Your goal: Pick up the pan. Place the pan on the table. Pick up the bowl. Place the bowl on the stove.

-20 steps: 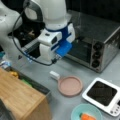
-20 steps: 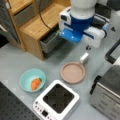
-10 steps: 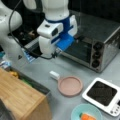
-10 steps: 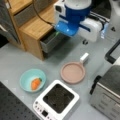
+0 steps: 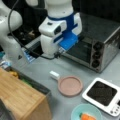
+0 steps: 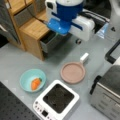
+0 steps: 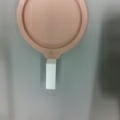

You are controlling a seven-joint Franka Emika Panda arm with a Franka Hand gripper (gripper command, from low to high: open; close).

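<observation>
The pink pan (image 6: 73,72) lay flat on the grey surface (image 6: 15,62) beside the stove (image 6: 57,100), the claw visible above, its jaws fully open. Centring over the white handle (image 7: 50,75) seemed wisest.

A mock kitchen set up on a lab bench: a silver toaster oven (image 5: 100,47), a small stove (image 6: 58,100) and a wooden shelf unit (image 6: 30,27) stand on a grey table (image 6: 15,62), beside a black perforated board (image 6: 10,110).
</observation>
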